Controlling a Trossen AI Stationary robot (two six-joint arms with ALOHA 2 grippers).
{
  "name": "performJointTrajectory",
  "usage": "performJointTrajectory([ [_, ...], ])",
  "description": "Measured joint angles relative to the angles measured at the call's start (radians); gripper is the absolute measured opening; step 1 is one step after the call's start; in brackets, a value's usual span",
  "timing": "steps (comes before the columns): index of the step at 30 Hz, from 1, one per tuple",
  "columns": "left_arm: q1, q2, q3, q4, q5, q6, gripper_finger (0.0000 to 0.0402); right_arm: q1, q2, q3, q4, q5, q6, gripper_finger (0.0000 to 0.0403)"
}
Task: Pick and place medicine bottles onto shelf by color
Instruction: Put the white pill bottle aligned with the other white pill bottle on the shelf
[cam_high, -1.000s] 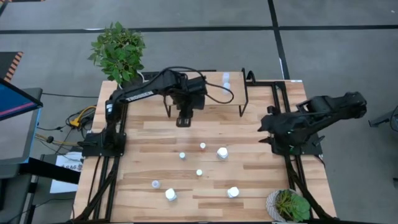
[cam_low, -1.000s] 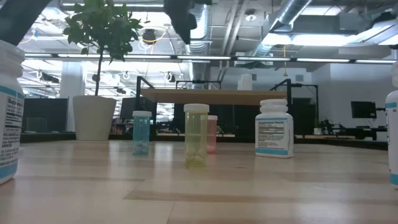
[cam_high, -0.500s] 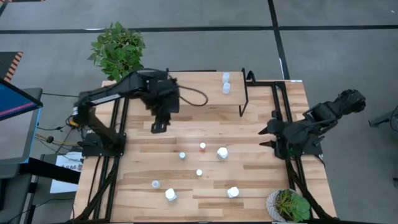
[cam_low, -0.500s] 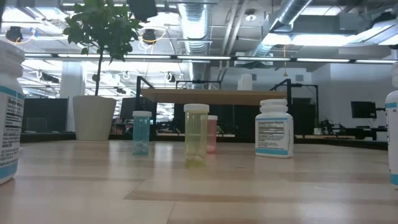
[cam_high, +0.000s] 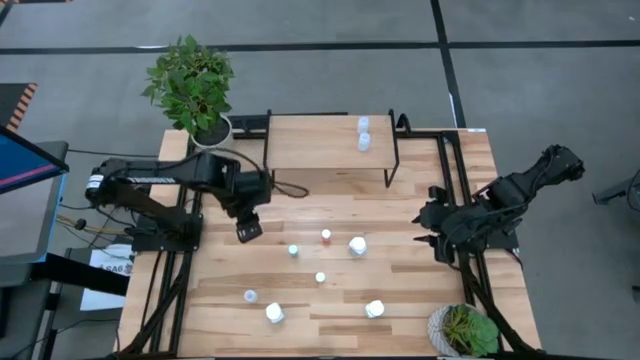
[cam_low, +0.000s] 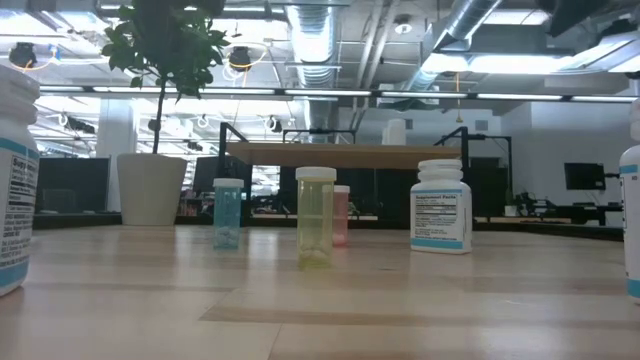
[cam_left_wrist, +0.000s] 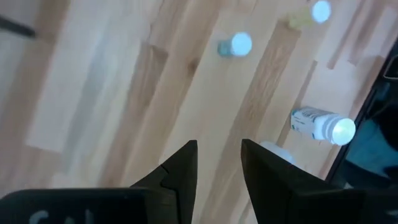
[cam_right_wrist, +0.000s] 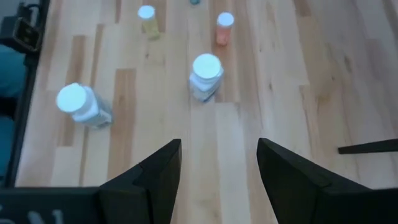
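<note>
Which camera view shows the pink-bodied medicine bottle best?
The right wrist view: the small pink-bodied medicine bottle with a white cap stands unobstructed there. In the low view it is half hidden behind the yellow-bodied bottle. The high view shows little more than its cap. The left wrist view misses it.

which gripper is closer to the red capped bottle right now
Left. The left gripper hangs just to the left of the red-capped bottle, empty; the right gripper waits farther off at the table's right edge.
</note>
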Motion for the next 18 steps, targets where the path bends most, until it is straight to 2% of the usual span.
performJointTrajectory([
  [7, -0.186, 0.010, -0.083, -0.002, 0.002, -0.126, 0.0110, 0.036, -0.001, 0.000, 0.021, -0.005, 0.043, 0.0232],
  [11, -0.322, 0.009, -0.089, 0.009, -0.023, -0.257, 0.0110, 0.042, -0.001, 0.000, 0.055, -0.005, 0.044, 0.0232],
  [18, -0.503, 0.010, -0.089, 0.172, -0.075, -0.478, 0.0137, 0.042, 0.000, 0.000, 0.060, -0.005, 0.044, 0.0232],
])
